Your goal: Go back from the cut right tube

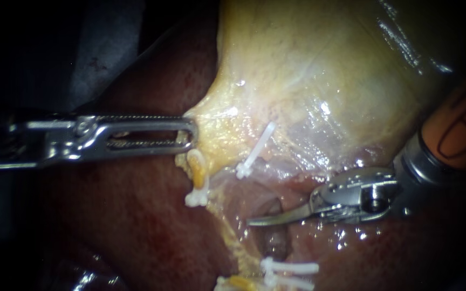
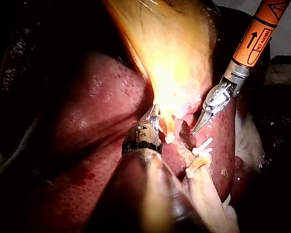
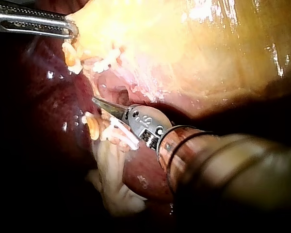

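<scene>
Right tube (image 1: 274,245) cut thru, its gap just below gallbladder (image 1: 308,81). Right instrument (image 1: 276,217): claw narrow, holding nothing, tip in that gap. Left instrument (image 1: 191,132): claw clamped on gallbladder edge. Step: retreat, not yet done. Next, I reckon: draw right instrument straight back w/o snagging clips (image 1: 292,267).

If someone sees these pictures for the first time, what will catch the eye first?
The pale yellow gallbladder fills the upper middle of the endoscope view, above the dark red liver, and my left instrument holds its lower edge. White clips stand out on the tissue below it, and my right instrument, orange-shafted, points its shut tip towards the hollow between them.
</scene>
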You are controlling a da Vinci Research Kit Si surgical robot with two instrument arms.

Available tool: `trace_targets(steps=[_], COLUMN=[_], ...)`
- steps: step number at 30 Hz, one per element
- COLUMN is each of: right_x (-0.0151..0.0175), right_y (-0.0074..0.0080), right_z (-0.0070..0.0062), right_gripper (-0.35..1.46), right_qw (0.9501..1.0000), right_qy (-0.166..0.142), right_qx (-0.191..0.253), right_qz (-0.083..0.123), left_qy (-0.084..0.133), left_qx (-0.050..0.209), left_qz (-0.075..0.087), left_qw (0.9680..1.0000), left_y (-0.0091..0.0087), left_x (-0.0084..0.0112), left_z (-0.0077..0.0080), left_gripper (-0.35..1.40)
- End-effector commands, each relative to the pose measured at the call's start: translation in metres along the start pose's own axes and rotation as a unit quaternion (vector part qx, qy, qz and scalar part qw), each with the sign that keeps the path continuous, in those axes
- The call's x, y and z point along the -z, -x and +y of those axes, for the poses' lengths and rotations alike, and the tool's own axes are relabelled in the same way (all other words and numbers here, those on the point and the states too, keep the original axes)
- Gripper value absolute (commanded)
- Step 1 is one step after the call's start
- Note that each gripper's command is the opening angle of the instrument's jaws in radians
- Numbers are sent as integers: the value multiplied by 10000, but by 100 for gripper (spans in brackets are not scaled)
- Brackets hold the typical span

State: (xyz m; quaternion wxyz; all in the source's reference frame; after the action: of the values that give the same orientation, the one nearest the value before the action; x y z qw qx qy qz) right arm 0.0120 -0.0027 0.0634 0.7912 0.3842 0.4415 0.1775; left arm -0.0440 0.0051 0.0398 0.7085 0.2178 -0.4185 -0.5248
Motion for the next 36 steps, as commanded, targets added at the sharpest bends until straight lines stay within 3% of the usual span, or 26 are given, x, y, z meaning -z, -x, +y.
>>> trace_targets(steps=[1,31,32,36], right_x=[0,0,-1,-1], right_y=[0,0,0,0], right_z=[0,-2,-2,-2], right_gripper=[-35,-35,-27,54], right_qw=[10000,10000,9999,9994], right_qy=[1,-12,-13,-17], right_qx=[3,41,129,336], right_qz=[0,-6,-9,-15], left_qy=[0,3,4,3], left_qx=[1,2,3,3], left_qz=[0,-2,-2,-2], left_qw=[10000,10000,10000,10000], left_y=[0,-1,-1,-1], left_x=[0,1,1,1], left_z=[0,-2,-2,-2], left_gripper=[-35,-35,-35,-35])
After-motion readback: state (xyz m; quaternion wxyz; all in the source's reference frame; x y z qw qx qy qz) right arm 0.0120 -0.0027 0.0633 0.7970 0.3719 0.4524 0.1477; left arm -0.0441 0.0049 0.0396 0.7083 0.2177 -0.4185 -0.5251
